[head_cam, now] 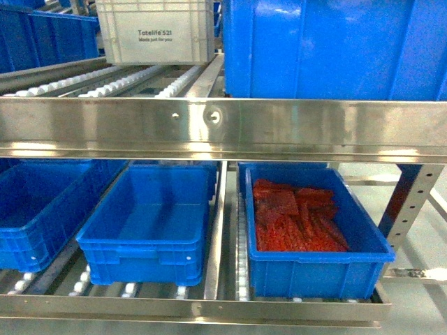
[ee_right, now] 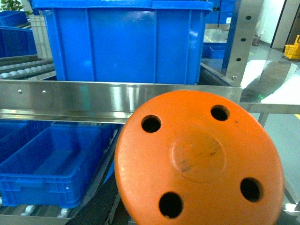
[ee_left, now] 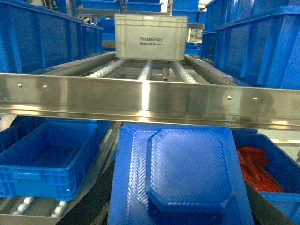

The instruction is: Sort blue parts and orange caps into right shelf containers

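**Ops:** Status at that frame?

**Me:** Biggest first: I was parked facing the steel rack (head_cam: 223, 129). Lower level held three blue crates. The right crate (head_cam: 318, 269) already had a layer of red-orange pieces (head_cam: 297, 216) in it. The middle crate (head_cam: 150, 223) looked bare inside. The left crate (head_cam: 35, 209) was only partly in frame, nothing visible in it. Upper level had a big blue bin (head_cam: 328, 49) and a grey tote (head_cam: 155, 31).

**Ops:** What were the arms carrying?

**Me:** Left wrist view was filled by a blue part (ee_left: 187, 173), an octagonal raised panel on a flat plate. Right wrist view was filled by an orange cap (ee_right: 199, 157), a disc with four holes. Both sat close under their cameras, so I judged each was held, and dark gripper fingers showed in both wrist views. Each gripper was partly open, most likely stopped by its item. Neither arm appeared in the head view.

**Ops:** Progress?

**Me:** Midway, I'd say. Some orange stock was in, no blue parts visible in any crate, and both carried items weren't dropped yet.

**Ops:** Clearance?

**Me:** Tight. The rack's front rail (ee_left: 150, 101) ran across just above the crate openings, so entry had to go low, under it. An upright post (head_cam: 412, 202) stood just right of the right crate.
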